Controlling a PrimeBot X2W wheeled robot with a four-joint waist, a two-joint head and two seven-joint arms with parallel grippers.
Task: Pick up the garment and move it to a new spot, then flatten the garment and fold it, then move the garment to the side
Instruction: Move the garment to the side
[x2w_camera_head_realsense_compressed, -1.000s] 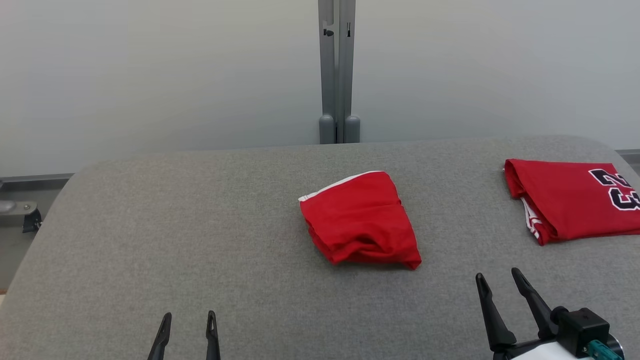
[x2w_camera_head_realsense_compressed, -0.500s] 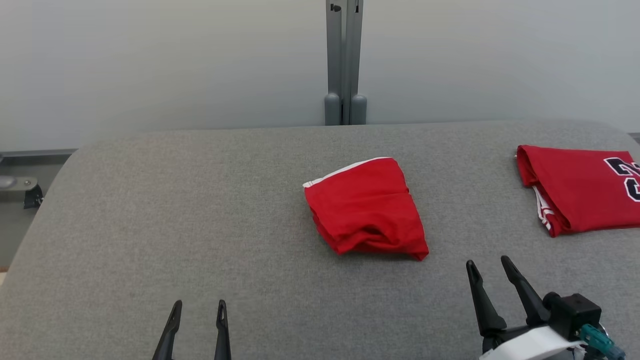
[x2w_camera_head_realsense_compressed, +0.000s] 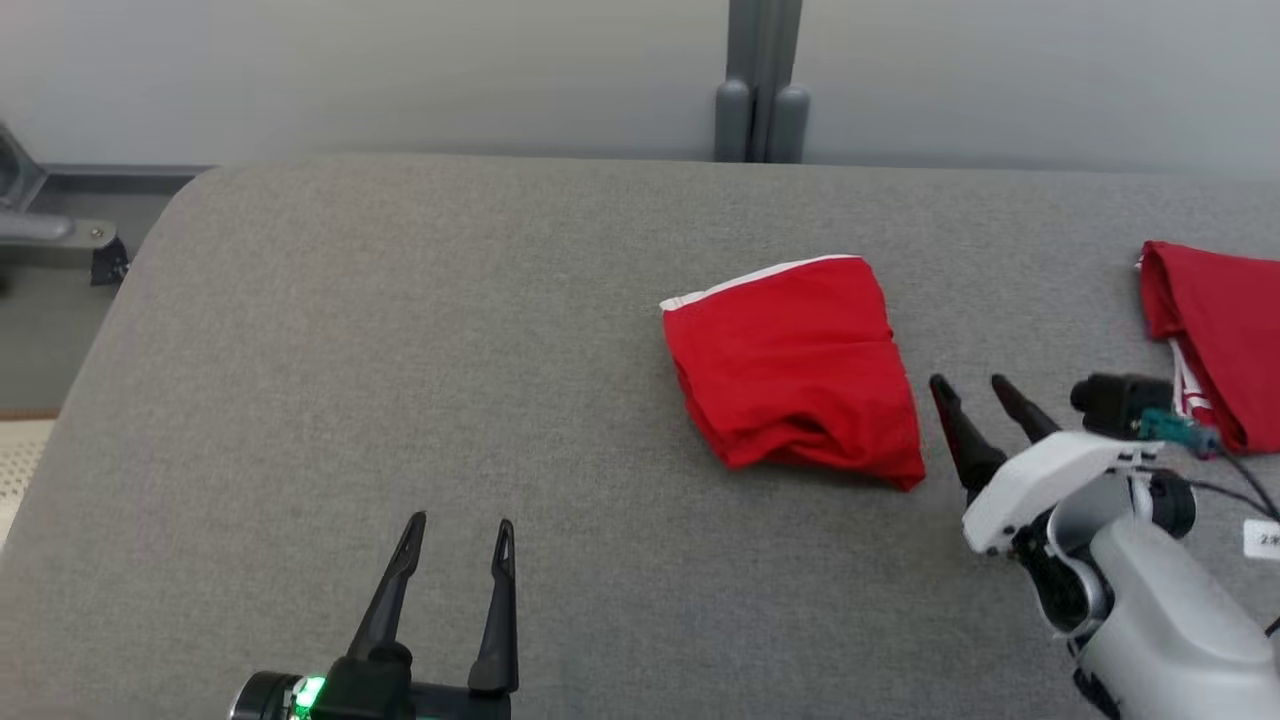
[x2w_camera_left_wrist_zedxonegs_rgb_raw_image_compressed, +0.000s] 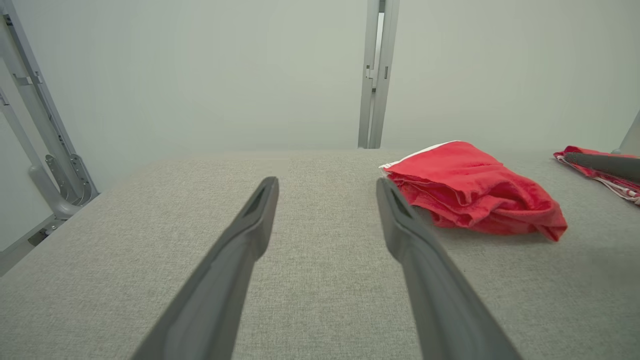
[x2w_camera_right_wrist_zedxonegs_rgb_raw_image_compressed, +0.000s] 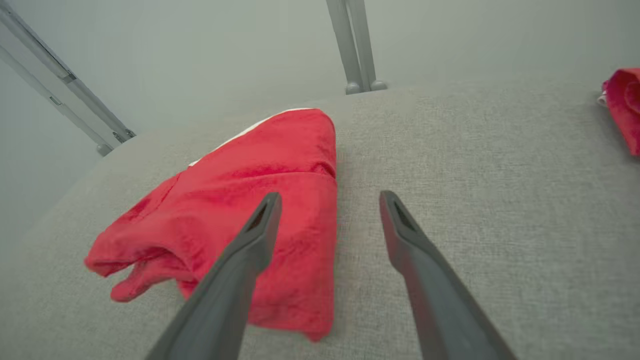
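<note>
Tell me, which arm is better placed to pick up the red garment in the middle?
Likely right. The right claw stands open just beside the garment, on its right; the left claw, also open, is clearly farther away.

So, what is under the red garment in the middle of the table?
The red garment lies bunched on the grey table, whose fabric shows all around it. Anything beneath its folded layers is covered and cannot be seen.

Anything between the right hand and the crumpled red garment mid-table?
Nothing visible. The right hand is open just right of the red garment, with a narrow strip of bare grey table between them. The folded red jersey lies further right, out of the path.
</note>
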